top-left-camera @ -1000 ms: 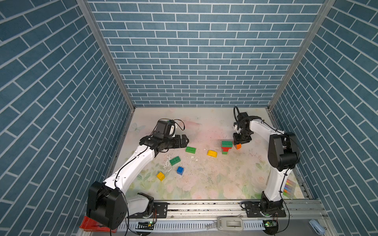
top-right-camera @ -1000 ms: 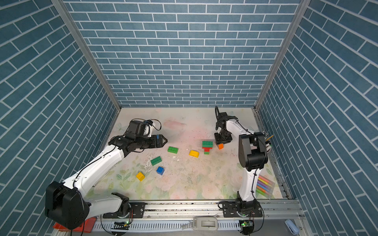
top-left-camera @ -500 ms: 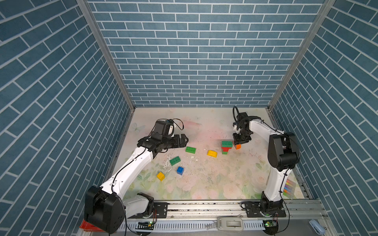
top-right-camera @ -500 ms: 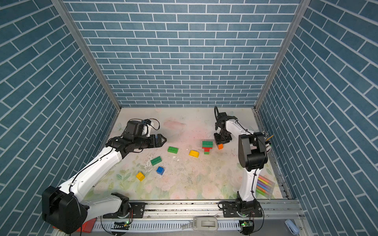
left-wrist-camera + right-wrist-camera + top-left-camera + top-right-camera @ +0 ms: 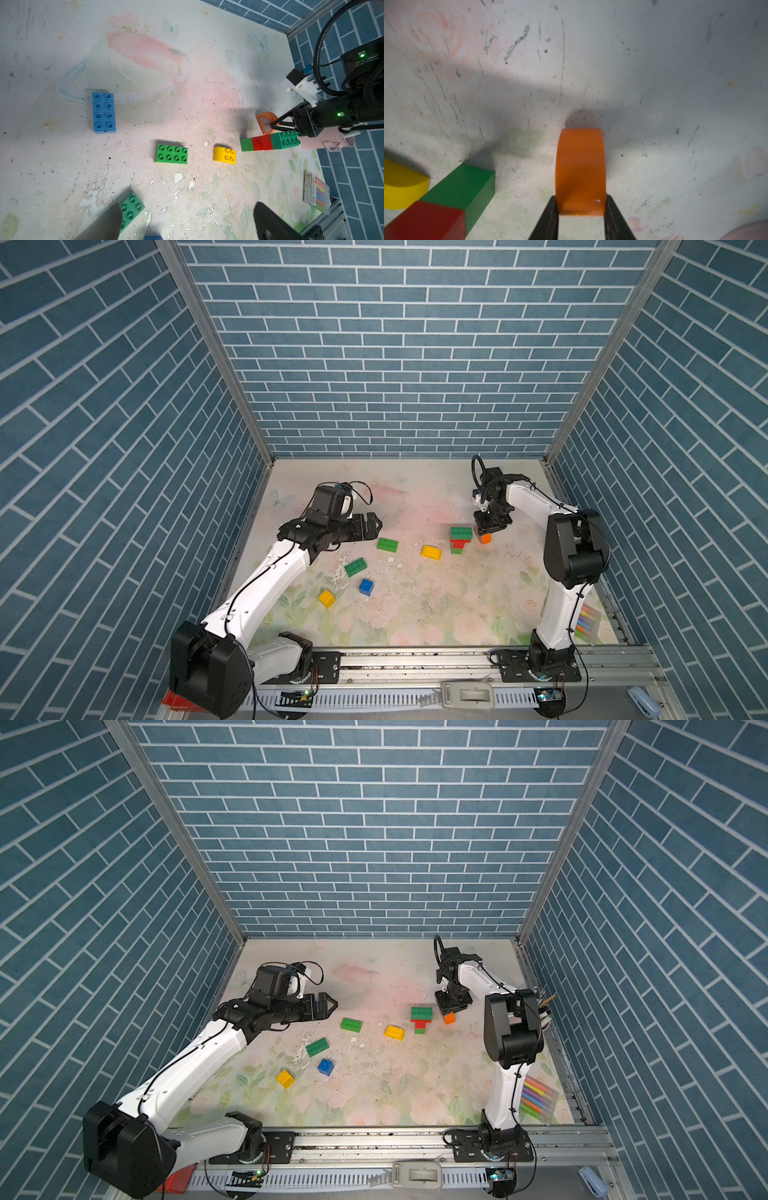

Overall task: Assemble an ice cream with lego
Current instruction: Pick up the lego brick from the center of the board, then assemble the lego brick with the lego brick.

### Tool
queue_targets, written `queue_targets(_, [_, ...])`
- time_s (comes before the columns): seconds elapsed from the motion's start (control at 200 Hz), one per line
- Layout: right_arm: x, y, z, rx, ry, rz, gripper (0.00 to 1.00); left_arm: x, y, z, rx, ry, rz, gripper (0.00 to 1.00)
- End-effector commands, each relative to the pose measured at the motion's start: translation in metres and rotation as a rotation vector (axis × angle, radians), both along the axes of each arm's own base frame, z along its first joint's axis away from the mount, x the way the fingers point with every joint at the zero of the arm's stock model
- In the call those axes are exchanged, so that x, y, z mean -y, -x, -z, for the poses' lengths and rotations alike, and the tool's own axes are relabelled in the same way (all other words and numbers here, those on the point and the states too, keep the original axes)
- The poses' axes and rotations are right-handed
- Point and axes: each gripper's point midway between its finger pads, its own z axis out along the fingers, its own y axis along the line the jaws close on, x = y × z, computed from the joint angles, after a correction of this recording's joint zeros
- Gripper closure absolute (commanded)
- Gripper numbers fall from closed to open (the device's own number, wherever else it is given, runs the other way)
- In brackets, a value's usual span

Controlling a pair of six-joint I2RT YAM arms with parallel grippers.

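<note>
Since a second ago the left arm has barely moved, its left hand [image 5: 372, 526] spread wide and empty over the bench [image 5: 415, 614] at centre-left. At centre-right, we are seeing the right hand [image 5: 581, 200] now clamping the orange round-topped piece [image 5: 580, 162], just right of the green-and-red stack [image 5: 460, 538]; lifting it on top likely comes next.

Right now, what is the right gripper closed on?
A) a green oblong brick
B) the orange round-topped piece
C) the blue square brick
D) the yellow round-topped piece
B: in the right wrist view the right gripper has its fingers pressed against both sides of the orange round-topped piece, next to the green and red stack.
</note>
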Motion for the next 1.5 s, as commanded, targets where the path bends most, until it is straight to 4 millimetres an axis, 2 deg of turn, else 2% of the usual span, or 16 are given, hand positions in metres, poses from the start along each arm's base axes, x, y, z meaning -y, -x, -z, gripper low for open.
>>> queue_targets(0.0, [0.004,0.005,-0.041,0.05,0.021,-0.104,1.0,-0.005,0.004,0.005,-0.013,-0.011,-0.01,0.0])
queue_targets(0.13, [0.006,0.013,-0.064,0.067,0.016,-0.179,1.0,-0.005,0.004,0.003,-0.006,-0.009,-0.007,0.0])
queue_targets(0.29, [0.005,0.02,-0.101,0.087,-0.013,-0.249,1.0,-0.004,0.004,0.002,-0.005,-0.011,0.001,0.0])
queue_targets(0.47, [-0.019,0.039,-0.138,0.09,-0.159,-0.414,1.0,-0.002,0.004,0.001,-0.005,-0.007,0.013,0.0])
queue_targets(0.55, [-0.032,0.058,-0.153,0.076,-0.253,-0.555,1.0,-0.001,0.005,0.001,-0.004,-0.009,0.02,0.0])
queue_targets(0.735, [-0.037,0.076,-0.18,0.116,-0.273,-0.801,1.0,0.0,0.005,0.001,-0.008,-0.013,0.037,0.0])
queue_targets(0.97, [-0.043,0.072,-0.177,0.135,-0.135,-1.036,1.0,-0.001,0.009,0.003,-0.016,-0.023,0.051,0.0])
queue_targets(1.11, [-0.056,0.065,-0.173,0.151,-0.11,-1.12,1.0,-0.001,0.01,0.002,-0.015,-0.022,0.052,0.01])
queue_targets(1.345, [-0.068,0.055,-0.161,0.132,-0.12,-1.193,1.0,-0.001,0.011,0.004,-0.018,-0.019,0.053,0.0])
queue_targets(1.495, [-0.07,0.061,-0.148,0.076,-0.109,-1.204,1.0,-0.001,0.011,0.005,-0.02,-0.018,0.049,0.0])
